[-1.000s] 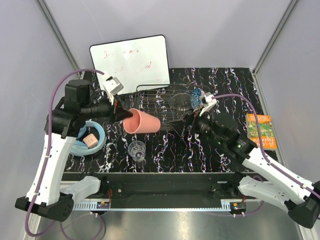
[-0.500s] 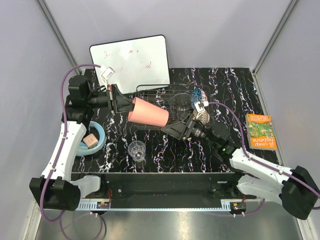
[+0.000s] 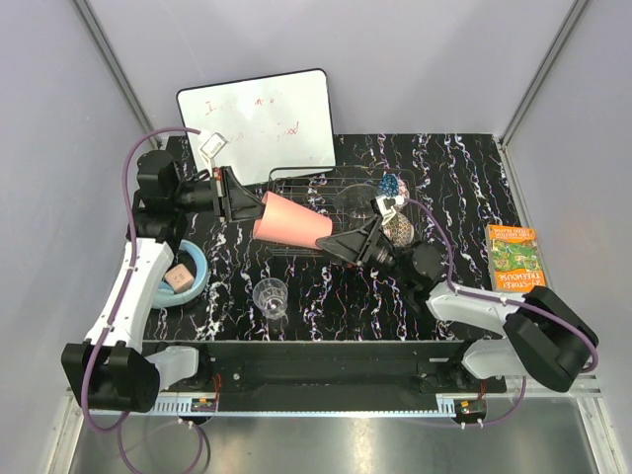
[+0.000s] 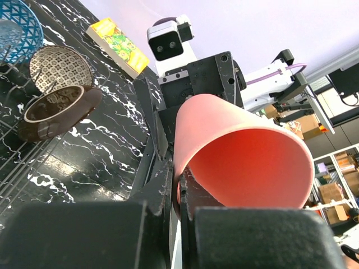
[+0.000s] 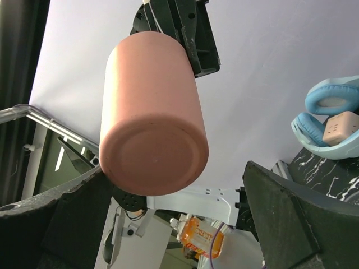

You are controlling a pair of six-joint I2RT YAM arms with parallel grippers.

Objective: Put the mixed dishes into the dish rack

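Fingers of our left gripper pinch shut on the rim of the pink cup, which we see lying sideways in the air over the rack's left end. Our right gripper gapes wide, empty, with the cup's base close in front of its spread fingers.

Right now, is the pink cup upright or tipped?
Tipped sideways: the left gripper holds the pink cup by its rim, base toward the right gripper.

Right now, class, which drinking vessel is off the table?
The pink cup, gripped sideways by the left pincer; the clear stemmed glass stands upright, untouched.
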